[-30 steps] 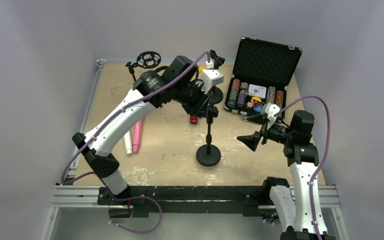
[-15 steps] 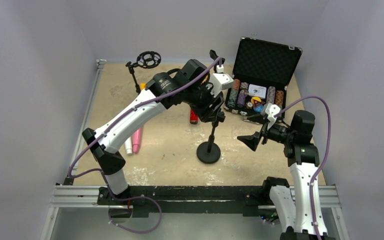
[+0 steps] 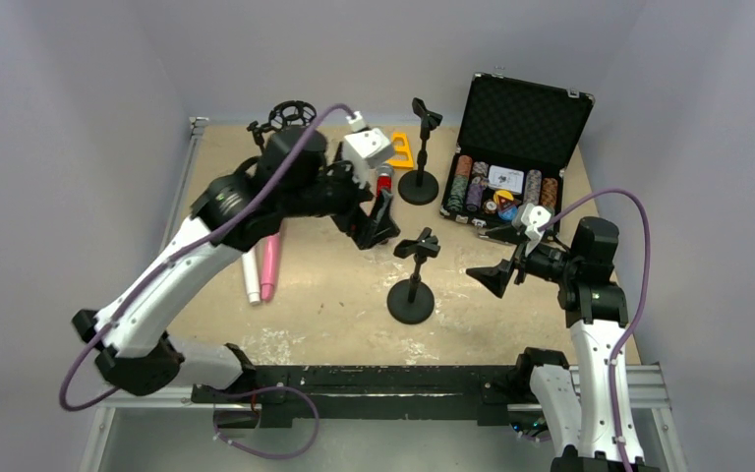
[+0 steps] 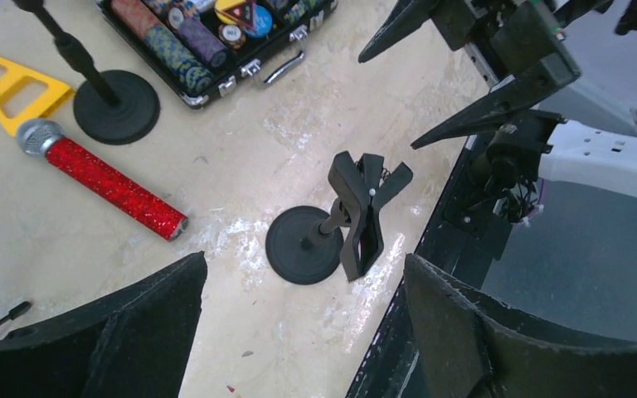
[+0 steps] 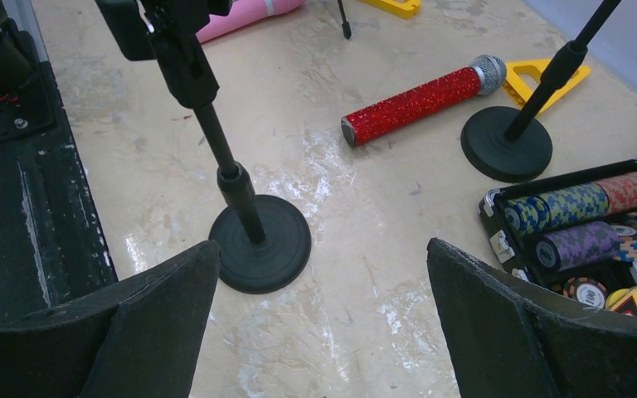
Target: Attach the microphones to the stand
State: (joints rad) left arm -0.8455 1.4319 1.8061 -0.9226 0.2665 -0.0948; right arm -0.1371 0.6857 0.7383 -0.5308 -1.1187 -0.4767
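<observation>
The glittery red microphone (image 4: 99, 178) lies flat on the sandy tabletop (image 3: 334, 295). Its silver mesh head is just beside a yellow triangular piece (image 4: 4, 79) and near the round base of the far stand (image 4: 116, 106). The pink microphone (image 3: 269, 265) and the white microphone (image 3: 252, 278) lie side by side toward the table's left, well apart from the red one (whether these two touch cannot be told from above). All three rest on the table, not on any holder. The near stand (image 4: 303, 245) sits on its round black base mid-table, its black clip (image 4: 365, 207) tilted at the top of the post. A third stand with a ring-shaped mount (image 3: 292, 113) is at the far left corner. Right of the far stand an open black case (image 3: 511, 128) holds rows of coloured chips. The left gripper (image 4: 303, 264) hangs above the table between the red microphone and the near stand, jaws spread wide and holding nothing. The right gripper (image 5: 322, 247) hovers to the right of the near stand, its jaws equally wide and empty.
</observation>
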